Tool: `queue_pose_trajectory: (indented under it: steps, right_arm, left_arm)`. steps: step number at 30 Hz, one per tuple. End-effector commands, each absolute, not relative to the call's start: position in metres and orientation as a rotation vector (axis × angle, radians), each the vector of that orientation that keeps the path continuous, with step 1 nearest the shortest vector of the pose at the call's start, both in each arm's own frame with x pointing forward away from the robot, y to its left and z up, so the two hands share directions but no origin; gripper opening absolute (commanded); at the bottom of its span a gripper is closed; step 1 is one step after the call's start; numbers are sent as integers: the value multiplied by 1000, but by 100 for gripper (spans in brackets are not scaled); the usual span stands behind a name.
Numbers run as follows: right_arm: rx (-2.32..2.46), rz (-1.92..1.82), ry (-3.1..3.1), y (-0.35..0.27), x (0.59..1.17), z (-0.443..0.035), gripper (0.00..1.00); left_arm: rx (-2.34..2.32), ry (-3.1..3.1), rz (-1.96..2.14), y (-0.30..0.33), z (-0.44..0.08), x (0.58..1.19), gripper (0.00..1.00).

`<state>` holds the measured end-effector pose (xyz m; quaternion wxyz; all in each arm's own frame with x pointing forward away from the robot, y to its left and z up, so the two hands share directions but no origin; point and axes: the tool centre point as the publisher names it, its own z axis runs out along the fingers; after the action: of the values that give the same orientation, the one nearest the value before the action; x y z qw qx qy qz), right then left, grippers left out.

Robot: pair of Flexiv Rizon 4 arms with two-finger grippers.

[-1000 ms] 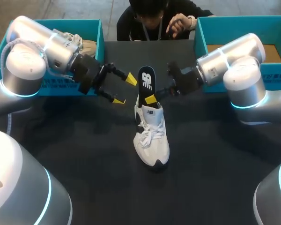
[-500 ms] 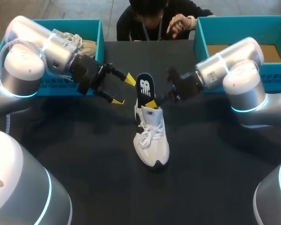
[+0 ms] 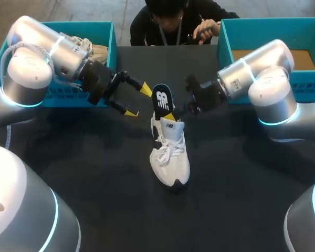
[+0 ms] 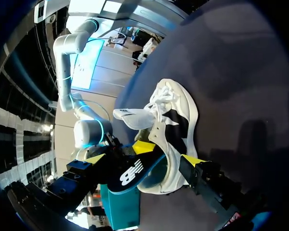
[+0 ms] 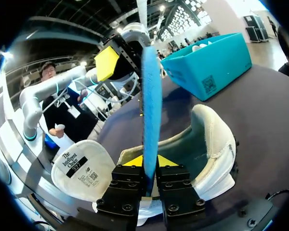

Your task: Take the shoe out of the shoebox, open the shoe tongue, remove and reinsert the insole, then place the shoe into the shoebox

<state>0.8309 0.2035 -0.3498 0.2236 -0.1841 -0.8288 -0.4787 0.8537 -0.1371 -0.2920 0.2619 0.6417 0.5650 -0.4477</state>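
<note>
A white shoe (image 3: 169,155) stands on the black table, toe toward me, its tongue (image 5: 82,168) folded forward. The dark insole (image 3: 162,98) stands upright out of the heel opening. My right gripper (image 3: 169,114) is shut on the insole's lower end; in the right wrist view the insole (image 5: 151,106) shows edge-on between the yellow tips of that gripper (image 5: 151,161). My left gripper (image 3: 138,101) hangs open just left of the insole, not touching it. In the left wrist view the shoe (image 4: 176,120) and insole (image 4: 134,175) lie ahead of the left gripper (image 4: 144,159).
A teal box (image 3: 52,97) at the back left holds another light shoe (image 3: 92,51). A second teal box (image 3: 304,86) stands at the back right behind my right arm. Open table lies in front of the shoe.
My right gripper has lowered the insole toward the shoe's heel opening. The left gripper has stayed open in nearly the same place.
</note>
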Motion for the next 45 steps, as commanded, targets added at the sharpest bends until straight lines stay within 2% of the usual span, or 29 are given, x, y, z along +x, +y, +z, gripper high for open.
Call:
queue_pose_trajectory:
  steps: [1, 5, 9, 12, 13, 30, 31, 33, 34, 38, 45]
  right_arm:
    - [-497, -1327, -2309, 204, 835, -341, 24]
    - [-480, -1339, -2329, 204, 842, -334, 26]
    - [-470, -1345, -2336, 204, 847, -332, 23]
    - [-470, -1340, -2330, 203, 848, -336, 2]
    - [-475, -1343, -2324, 203, 847, -338, 0]
    - [-512, -1286, -2261, 208, 823, -362, 0]
    - [-514, -1299, -2265, 208, 823, -361, 2]
    - [-513, -1305, -2284, 208, 825, -356, 29]
    - [-510, -1306, -2294, 208, 826, -354, 33]
    - [-499, -1310, -2332, 207, 832, -344, 36]
    - [-481, -1313, -2376, 204, 841, -331, 34]
  left_arm:
    - [1752, 1532, -1216, -138, -292, 860, 100]
    - [1757, 1537, -1213, -139, -294, 863, 100]
    - [1761, 1538, -1214, -140, -294, 865, 100]
    - [1762, 1532, -1214, -142, -293, 865, 100]
    - [1762, 1530, -1214, -142, -293, 864, 100]
    - [1777, 1525, -1237, -151, -297, 863, 100]
    - [1778, 1524, -1238, -152, -297, 863, 100]
    - [1780, 1523, -1239, -152, -297, 863, 100]
    - [1781, 1522, -1239, -152, -297, 863, 100]
    - [1781, 1523, -1238, -151, -296, 863, 100]
    - [1774, 1524, -1235, -149, -296, 862, 100]
